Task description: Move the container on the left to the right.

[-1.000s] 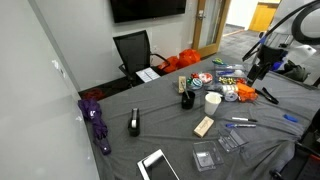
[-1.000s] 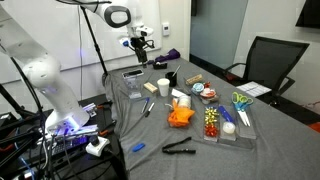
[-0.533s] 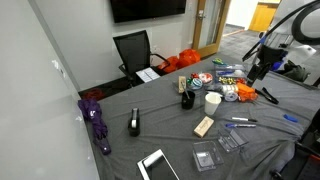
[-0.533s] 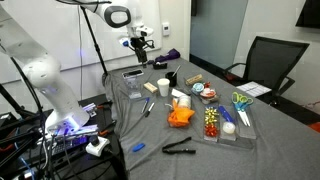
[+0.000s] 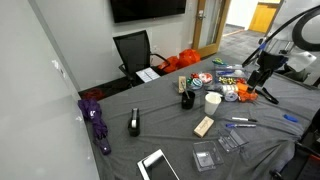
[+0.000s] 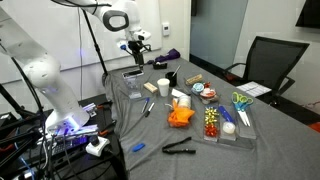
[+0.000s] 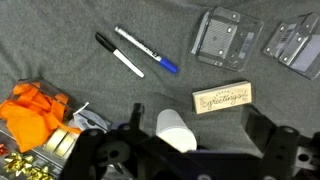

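Two near-identical clear flat containers lie at the table's near end. The left one (image 5: 205, 157) has a greyish inner square; in the wrist view it is at the right edge (image 7: 293, 42). The other clear box (image 5: 231, 141) lies beside it and is nearer the pens in the wrist view (image 7: 224, 38). My gripper (image 5: 260, 74) hangs high over the middle of the table, not far from the boxes. It also shows in an exterior view (image 6: 136, 45). In the wrist view its fingers (image 7: 195, 115) are spread wide and hold nothing.
A white cup (image 5: 212, 99) and a wooden "greetings" block (image 7: 222, 98) lie below the gripper. Pens (image 7: 130, 52) and an orange item (image 7: 35, 108) lie to one side. A tablet (image 5: 157, 165), a black tape dispenser (image 5: 134, 123) and a purple umbrella (image 5: 97, 120) also lie on the cloth.
The gripper has shifted very slightly. Nothing on the table has moved.
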You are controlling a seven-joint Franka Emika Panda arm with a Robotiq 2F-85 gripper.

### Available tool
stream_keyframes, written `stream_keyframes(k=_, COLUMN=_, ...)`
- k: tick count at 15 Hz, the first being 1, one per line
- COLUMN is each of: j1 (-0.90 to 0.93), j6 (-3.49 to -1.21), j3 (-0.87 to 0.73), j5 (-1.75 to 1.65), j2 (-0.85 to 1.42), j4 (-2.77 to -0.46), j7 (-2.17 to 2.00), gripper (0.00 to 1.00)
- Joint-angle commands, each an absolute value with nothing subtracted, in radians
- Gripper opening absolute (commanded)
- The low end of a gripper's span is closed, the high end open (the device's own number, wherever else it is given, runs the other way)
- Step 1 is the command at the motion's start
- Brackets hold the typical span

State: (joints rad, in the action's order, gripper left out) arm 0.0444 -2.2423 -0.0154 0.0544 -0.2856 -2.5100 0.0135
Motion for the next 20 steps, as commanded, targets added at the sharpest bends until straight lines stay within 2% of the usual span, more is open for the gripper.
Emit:
stream_keyframes(k=1, j1=0.060, j6=-2.256, j3=0.000, j5=0.105, j2=-0.302, j4=-2.554, j7=0.018, gripper=1.00)
stream_keyframes(k=20, j1=0.097, j6=-2.273, j3=0.099, j5=0.132, j2=-0.271, j4=-2.567, j7=-0.177, gripper=1.00)
